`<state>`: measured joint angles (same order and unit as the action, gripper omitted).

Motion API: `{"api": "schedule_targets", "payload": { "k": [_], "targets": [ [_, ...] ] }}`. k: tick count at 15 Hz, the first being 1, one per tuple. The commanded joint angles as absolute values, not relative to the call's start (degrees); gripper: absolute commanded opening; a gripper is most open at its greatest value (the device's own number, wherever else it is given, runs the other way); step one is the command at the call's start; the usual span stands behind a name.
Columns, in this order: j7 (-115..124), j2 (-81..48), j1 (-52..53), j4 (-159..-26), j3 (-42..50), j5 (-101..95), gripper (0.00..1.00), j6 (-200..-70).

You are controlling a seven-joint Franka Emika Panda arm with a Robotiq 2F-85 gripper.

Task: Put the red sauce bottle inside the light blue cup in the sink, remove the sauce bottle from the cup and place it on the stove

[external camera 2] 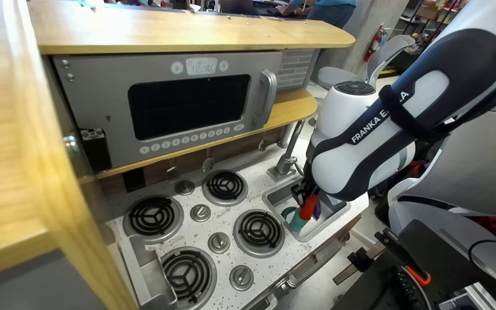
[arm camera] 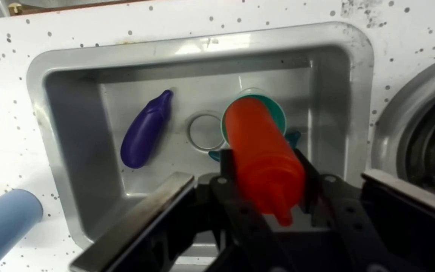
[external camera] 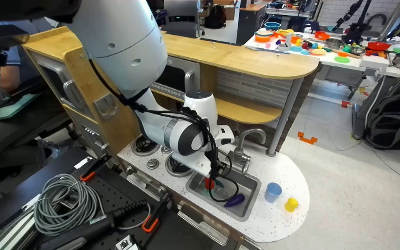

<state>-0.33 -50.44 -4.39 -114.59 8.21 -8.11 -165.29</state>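
My gripper (arm camera: 266, 162) is shut on the red sauce bottle (arm camera: 264, 147), one finger on each side, its nozzle end toward the wrist camera. The bottle also shows in both exterior views (external camera: 209, 184) (external camera 2: 309, 206). The light blue cup (arm camera: 276, 112), pale blue-green, stands in the sink (arm camera: 202, 46); an exterior view shows it too (external camera 2: 298, 223). The bottle's lower end is at the cup's mouth and seems inside; the bottle hides the near rim and how deep it sits. The stove (external camera 2: 258, 230) has bare burners beside the sink.
A purple eggplant (arm camera: 145, 130) and a dark teal item (arm camera: 293, 138), partly hidden, lie in the sink. A blue cup (external camera: 273, 192) and a yellow item (external camera: 291, 205) stand on the counter. The faucet (external camera: 240, 144) rises behind the sink. A microwave (external camera 2: 187, 107) and shelf overhang the stove.
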Motion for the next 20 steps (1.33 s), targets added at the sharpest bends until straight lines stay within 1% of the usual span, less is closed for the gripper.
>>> {"api": "schedule_targets", "payload": {
  "k": [1,2,3,4,5,6,7,8,12,20],
  "targets": [
    [-2.13,-51.42,-5.79,-113.18,6.85,-7.02,0.64,-165.15],
    [-2.08,-51.4,-5.73,-113.24,6.95,-7.05,0.65,-165.11],
    [-2.08,-51.3,-5.71,-113.4,7.01,-7.09,0.69,-165.08],
    [-2.16,-51.01,-5.73,-113.69,7.06,-7.15,0.77,-165.12],
    [-2.35,-50.63,-5.96,-114.11,6.93,-7.13,0.84,-165.15],
    [-2.97,-49.84,-6.78,-115.07,6.31,-6.97,0.92,-165.14],
    [-3.47,-49.23,-7.42,-115.83,5.85,-6.88,0.98,-165.19],
    [-4.14,-48.38,-8.38,-116.84,5.2,-6.73,1.0,-165.13],
    [-5.99,-46.62,-10.9,-119.11,4.23,-6.81,1.0,-164.89],
    [-6.85,-48.31,-10.97,-118.06,5.22,-7.41,1.0,-165.24]
  ]
}}
